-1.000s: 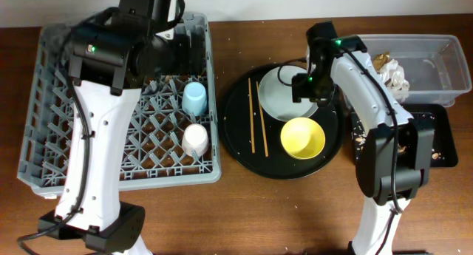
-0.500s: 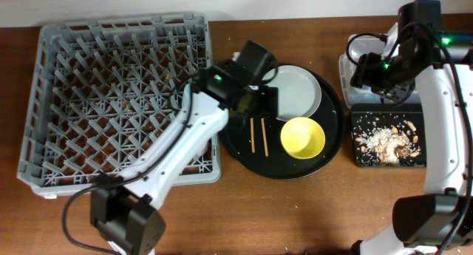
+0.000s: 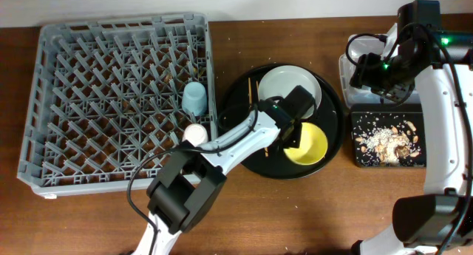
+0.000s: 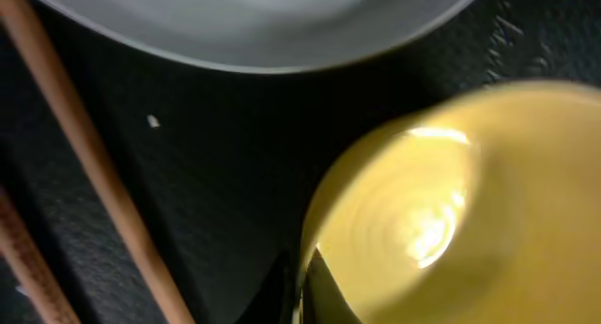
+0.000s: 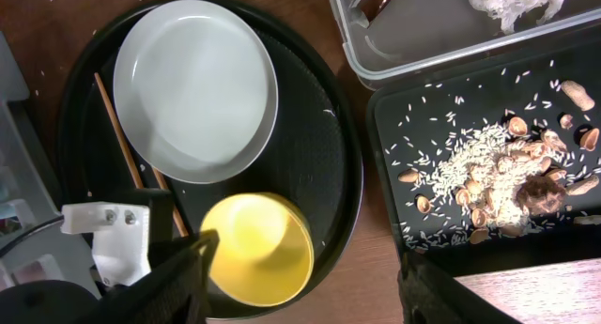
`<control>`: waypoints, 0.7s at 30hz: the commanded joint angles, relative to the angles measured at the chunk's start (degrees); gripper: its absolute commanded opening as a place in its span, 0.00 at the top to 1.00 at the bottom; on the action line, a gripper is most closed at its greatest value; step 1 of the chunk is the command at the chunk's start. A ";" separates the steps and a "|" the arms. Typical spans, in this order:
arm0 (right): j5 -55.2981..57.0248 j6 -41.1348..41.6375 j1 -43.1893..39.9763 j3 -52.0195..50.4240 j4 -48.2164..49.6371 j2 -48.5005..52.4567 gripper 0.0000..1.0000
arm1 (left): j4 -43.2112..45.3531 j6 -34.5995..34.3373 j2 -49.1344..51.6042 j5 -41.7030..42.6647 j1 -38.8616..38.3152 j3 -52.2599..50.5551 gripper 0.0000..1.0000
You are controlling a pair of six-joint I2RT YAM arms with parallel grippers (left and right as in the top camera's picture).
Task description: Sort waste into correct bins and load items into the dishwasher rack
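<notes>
With the left hand [image 3: 290, 134] low at the left rim of the yellow bowl [image 3: 309, 143], a pinch on that thin, glossy wall could let the bowl tilt or slip on the lift. A finger landing outside the wall could also trap or flick the chopsticks [image 5: 118, 129] lying just beside it. The bowl stands mouth-up, round with no long axis, on the near-edge side of the round black tray [image 3: 233, 109] mid-bench, and the chopsticks run from far edge to near edge. The left hand is already clenched on the rim; the right hand [image 5: 303, 254] hangs released and empty toward the right edge.
</notes>
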 commanded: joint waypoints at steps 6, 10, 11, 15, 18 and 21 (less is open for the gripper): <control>0.28 0.09 0.04 0.07 0.00 0.28 0.01 | -17.73 9.88 -13.55 -25.22 8.31 15.43 0.99; 0.28 0.09 0.04 0.07 0.00 0.28 0.02 | -9.70 9.90 -15.89 -74.25 12.28 15.87 0.99; 0.28 0.09 0.04 0.07 0.00 0.28 0.02 | -7.19 10.40 -12.92 -76.41 14.91 15.87 0.99; 0.28 0.09 0.04 0.07 0.00 0.28 0.01 | 8.31 22.47 -0.11 -83.62 22.62 15.87 0.99; 0.28 0.09 0.04 0.07 0.00 0.28 0.01 | 16.33 23.67 6.16 -82.51 25.46 15.87 0.99; 0.28 0.09 0.04 0.07 0.00 0.28 0.02 | 18.05 23.63 8.98 -74.66 26.36 15.87 0.99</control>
